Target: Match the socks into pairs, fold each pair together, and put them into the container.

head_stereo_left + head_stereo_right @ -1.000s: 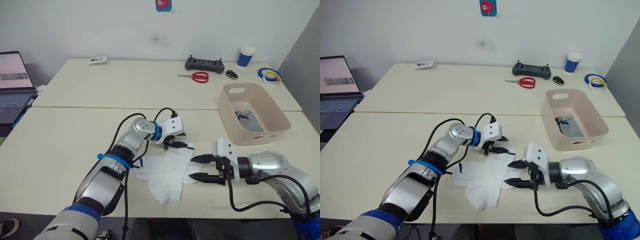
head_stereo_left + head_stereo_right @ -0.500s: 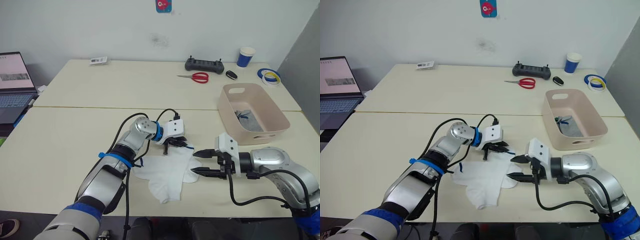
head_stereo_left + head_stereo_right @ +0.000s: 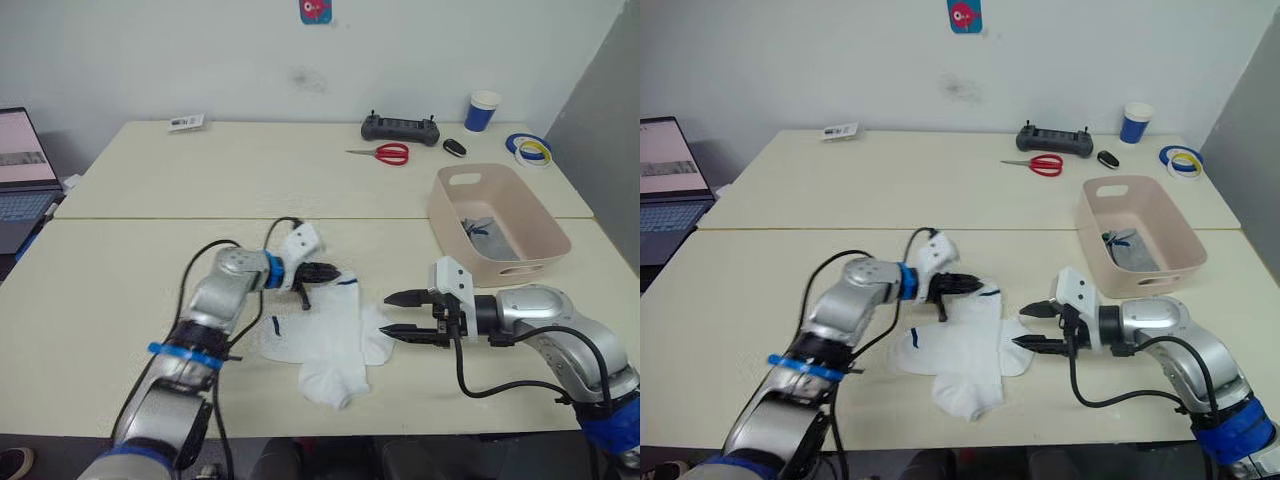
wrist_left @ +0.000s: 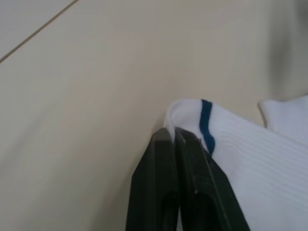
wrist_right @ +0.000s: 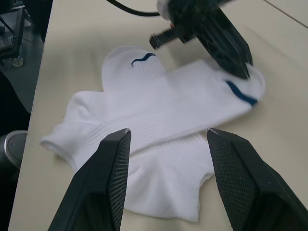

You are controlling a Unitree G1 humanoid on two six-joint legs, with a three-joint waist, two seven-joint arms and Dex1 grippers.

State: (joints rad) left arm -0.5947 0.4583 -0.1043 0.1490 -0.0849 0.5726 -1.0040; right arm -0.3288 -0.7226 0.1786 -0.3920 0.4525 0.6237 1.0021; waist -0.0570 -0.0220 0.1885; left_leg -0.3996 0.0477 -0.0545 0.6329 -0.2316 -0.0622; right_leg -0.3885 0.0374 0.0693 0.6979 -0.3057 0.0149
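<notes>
Two white socks lie overlapped on the near table between my arms, my left gripper pinching one blue-striped cuff, my right gripper spread wide beside them, so I judge laying that cuff down to the left comes next.

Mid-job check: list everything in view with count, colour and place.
White fabric socks with blue marks: two, overlapped, front table.
Pink-beige plastic tub: one, right; grey sock inside.
Red-handled scissors: one, far table.
Black controller: one, far table.
Blue-and-white paper cup: one, far right.
Tape rolls: blue, yellow, far right.
Laptop: one, far left.
Left gripper: fingers shut on a sock's cuff.
Right gripper: open, beside socks.
</notes>
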